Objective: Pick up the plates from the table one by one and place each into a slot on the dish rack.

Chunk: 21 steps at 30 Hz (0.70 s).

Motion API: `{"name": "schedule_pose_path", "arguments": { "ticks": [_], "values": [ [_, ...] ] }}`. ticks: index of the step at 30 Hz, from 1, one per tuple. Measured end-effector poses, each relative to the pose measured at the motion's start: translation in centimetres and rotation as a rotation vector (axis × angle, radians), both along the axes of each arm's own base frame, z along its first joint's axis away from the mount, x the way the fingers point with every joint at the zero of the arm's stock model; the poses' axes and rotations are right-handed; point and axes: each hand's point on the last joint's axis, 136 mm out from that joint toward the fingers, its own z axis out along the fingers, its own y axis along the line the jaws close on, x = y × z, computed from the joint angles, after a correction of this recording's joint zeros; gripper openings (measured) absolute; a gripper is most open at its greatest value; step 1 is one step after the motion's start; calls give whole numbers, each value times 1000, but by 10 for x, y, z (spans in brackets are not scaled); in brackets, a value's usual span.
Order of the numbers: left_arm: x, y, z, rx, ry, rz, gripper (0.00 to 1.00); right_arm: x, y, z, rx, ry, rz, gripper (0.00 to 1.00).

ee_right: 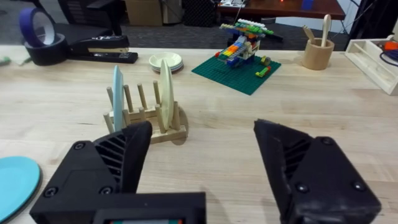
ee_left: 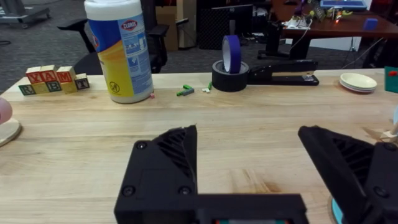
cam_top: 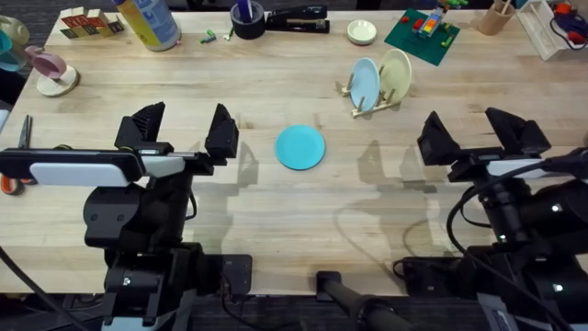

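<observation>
Both hands, left [cam_top: 183, 131] and right [cam_top: 473, 133], released, hovering over counter [cam_top: 276, 211]. Turquoise plate [cam_top: 300, 147] flat between. Pale blue plate [cam_top: 364, 84] and cream plate [cam_top: 395, 73] upright in rack [cam_top: 372, 99].

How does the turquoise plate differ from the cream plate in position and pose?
The turquoise plate lies flat on the table; the cream plate stands on edge between the pegs of the dish rack. The turquoise plate sits alone near the middle of the table, between the two grippers; the cream plate stands near a pale blue plate. Both are small, round and plain-coloured.
</observation>
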Motion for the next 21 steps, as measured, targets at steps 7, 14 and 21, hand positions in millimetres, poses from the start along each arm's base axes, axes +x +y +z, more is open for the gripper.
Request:
{"name": "schedule_pose_path", "arguments": {
  "ticks": [7,14,21],
  "values": [
    [0,0,0,4,0,0,992,0,0,-1,0,4,0,993],
    [0,0,0,4,0,0,992,0,0,-1,0,5,0,994],
    [0,0,0,4,0,0,992,-1,0,-4,0,18,0,993]
  ]
}}
